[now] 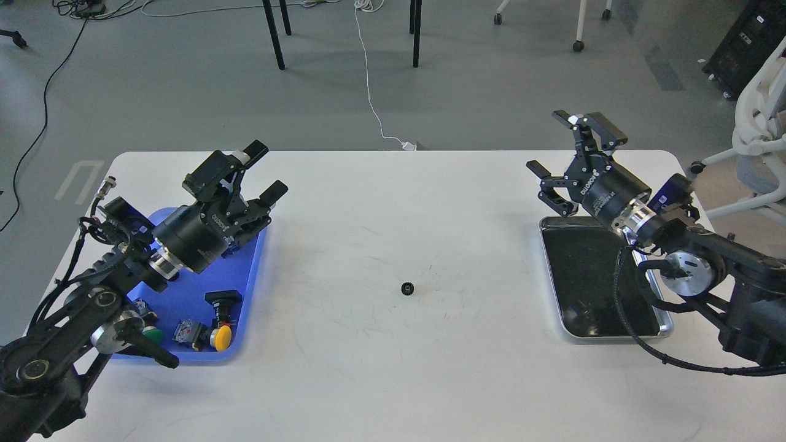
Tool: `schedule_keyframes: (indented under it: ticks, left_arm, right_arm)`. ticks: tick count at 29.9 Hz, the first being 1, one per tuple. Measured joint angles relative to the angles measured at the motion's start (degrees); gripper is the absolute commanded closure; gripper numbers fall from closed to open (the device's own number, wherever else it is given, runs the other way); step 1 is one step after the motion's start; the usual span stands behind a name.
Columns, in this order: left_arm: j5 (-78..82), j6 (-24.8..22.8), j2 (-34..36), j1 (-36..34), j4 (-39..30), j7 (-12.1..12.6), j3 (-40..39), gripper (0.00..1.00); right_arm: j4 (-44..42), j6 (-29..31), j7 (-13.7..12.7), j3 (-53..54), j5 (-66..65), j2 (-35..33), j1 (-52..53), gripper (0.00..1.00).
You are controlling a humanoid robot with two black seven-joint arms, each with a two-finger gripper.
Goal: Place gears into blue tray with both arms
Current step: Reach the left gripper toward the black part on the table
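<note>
You see the left black two-finger gripper [265, 173] spread apart above the shallow bright-blue plastic tray [255, 270] at the table's left edge, one tiny black toothed gear [408, 288] mid-table, the right black gripper [568, 153] open near the right edge

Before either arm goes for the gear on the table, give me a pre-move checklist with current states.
1. Gear located, alone on the bare table between the trays: ok.
2. Left gripper open and empty: ok.
3. Right gripper open and empty: ok.
4. Blue tray has bare floor free beside the push-button switches: ok.
5. Path from gear to blue tray unobstructed: ok.
6. Other gears already in the blue tray: cannot tell, left arm hides part of it.
</note>
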Motion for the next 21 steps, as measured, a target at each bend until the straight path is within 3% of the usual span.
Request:
schedule_keyframes:
  ticks: [5,11,16,21]
  left_arm:
    - [14.4,-0.16,-0.17,-7.24,-2.61,-0.01,7.58,0.02]
    - [37.3,1.06,-0.48,-21.79,-2.52,-0.02,24.5,0.02]
    - [56.03,6.09,-5.05,-31.84,3.68,-0.02,37.2,0.04]
    - [64.21,9.63,-10.2,-36.28,10.12,-0.02,45.21,0.09]
  right_arm:
    - [0.04,1.34,0.0,6.16,1.51,-1.81,-8.16,0.02]
    - [0.33,1.38,0.0,9.05,1.57,-3.15,-14.97,0.02]
    - [2.36,1.39,0.0,9.35,1.58,-6.04,-16.82,0.02]
    - [2.94,1.39,0.0,9.66,1.58,-7.31,-16.92,0.02]
